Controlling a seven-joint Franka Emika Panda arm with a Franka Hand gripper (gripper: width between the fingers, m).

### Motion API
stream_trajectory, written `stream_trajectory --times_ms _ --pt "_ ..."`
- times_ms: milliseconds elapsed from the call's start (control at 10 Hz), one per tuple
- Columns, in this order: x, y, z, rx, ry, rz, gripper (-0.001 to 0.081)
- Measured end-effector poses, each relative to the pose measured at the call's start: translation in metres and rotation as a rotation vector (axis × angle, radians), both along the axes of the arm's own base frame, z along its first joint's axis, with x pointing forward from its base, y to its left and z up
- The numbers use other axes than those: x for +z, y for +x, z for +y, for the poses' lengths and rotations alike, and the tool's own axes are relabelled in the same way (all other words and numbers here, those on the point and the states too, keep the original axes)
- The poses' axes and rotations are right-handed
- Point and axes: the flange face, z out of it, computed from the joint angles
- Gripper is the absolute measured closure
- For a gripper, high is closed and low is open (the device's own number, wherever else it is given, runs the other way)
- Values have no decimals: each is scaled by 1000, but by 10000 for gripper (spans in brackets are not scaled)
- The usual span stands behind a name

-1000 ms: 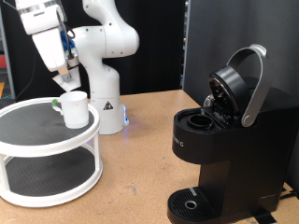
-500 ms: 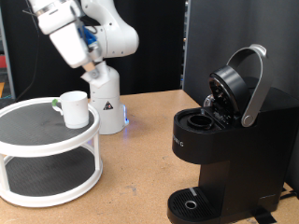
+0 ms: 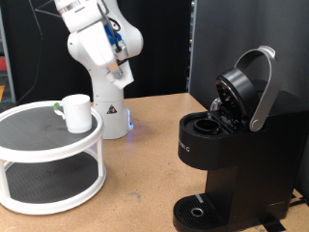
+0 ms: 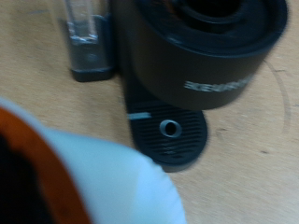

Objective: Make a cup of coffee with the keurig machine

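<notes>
The white mug [image 3: 77, 112] stands on the top tier of a round white stand [image 3: 39, 153] at the exterior view's left. The black keurig machine [image 3: 227, 145] stands at the right with its lid [image 3: 243, 89] raised and its pod chamber [image 3: 206, 124] open. My gripper [image 3: 119, 73] hangs in the air between them, above the robot base and higher than the mug. In the wrist view a small white pod [image 4: 103, 182] fills the near corner, held at the fingers. Beyond it are the machine's front [image 4: 201, 56] and its drip tray [image 4: 173, 131].
The arm's white base [image 3: 104, 108] stands on the wooden table behind the stand. A clear-topped block [image 4: 84, 42] sits beside the machine in the wrist view. Bare table lies between the stand and the machine.
My gripper has left the mug, rising and moving towards the exterior view's right, nearer the machine. The mug and the machine have not moved.
</notes>
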Motion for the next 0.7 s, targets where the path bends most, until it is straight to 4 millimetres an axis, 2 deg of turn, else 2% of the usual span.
stream_trajectory --times_ms 200,400,500,700 --pt "1 7 18 53 37 51 673" --pt "6 23 41 92 43 68 673" --pt "9 34 52 55 31 47 673" --pt "7 39 58 37 21 44 673"
